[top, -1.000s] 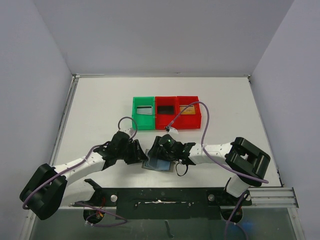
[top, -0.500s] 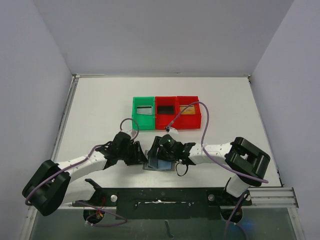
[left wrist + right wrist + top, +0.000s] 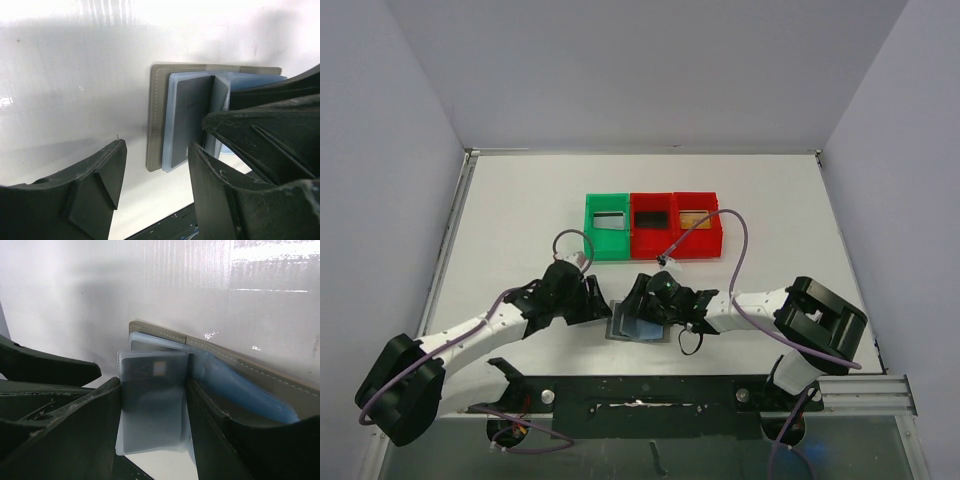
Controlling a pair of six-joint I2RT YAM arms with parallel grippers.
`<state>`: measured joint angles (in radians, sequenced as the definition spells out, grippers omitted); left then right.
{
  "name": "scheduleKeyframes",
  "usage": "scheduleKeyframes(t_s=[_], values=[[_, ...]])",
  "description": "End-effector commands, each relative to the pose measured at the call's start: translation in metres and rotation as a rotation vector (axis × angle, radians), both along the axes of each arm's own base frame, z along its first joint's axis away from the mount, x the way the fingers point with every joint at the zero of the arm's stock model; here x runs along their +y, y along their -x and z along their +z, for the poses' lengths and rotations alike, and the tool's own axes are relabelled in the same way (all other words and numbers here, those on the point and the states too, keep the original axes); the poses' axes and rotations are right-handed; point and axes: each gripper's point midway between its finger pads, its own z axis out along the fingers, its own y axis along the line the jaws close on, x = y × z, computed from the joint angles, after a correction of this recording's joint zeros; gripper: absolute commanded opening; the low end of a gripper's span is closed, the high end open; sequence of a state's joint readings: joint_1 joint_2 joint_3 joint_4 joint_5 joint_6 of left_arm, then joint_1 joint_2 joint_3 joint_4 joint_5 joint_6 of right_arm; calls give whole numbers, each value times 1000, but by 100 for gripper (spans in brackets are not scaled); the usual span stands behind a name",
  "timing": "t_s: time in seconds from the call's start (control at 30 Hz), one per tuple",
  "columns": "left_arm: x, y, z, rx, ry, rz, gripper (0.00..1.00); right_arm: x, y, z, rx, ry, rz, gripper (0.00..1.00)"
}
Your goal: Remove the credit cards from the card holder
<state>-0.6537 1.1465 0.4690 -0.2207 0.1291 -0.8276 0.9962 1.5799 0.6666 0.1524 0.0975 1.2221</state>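
Right end effector (image 3: 154,390) pinches the stitched card holder's (image 3: 156,100) glossy sleeve (image 3: 150,435); left end effector (image 3: 156,155) gapes half open.

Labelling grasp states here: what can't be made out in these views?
Top view: right gripper covers most of the card holder; contents of the bins too small.
Left wrist: the right gripper hides part of the card holder.
Right wrist: whether the fingers pinch the sleeved card is unclear.
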Motion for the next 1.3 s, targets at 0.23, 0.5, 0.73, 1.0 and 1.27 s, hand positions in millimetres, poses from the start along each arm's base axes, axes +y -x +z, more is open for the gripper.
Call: scheduleKeyframes(t_s=[0.23, 0.5, 0.73, 1.0, 1.27], values=[[-44, -3, 39, -83, 243, -106, 51, -13, 13, -15, 60, 3, 6, 51], [-59, 3, 40, -54, 286, -169, 41, -14, 11, -10, 50, -9, 1, 52], [-77, 9, 53, -69, 354, -260, 41, -12, 9, -10, 49, -19, 3, 53], [-87, 14, 49, -54, 368, -301, 38, -8, 8, 1, 22, -48, 24, 56], [-96, 5, 53, -92, 379, -322, 40, -19, -4, 33, -54, -60, -34, 68]])
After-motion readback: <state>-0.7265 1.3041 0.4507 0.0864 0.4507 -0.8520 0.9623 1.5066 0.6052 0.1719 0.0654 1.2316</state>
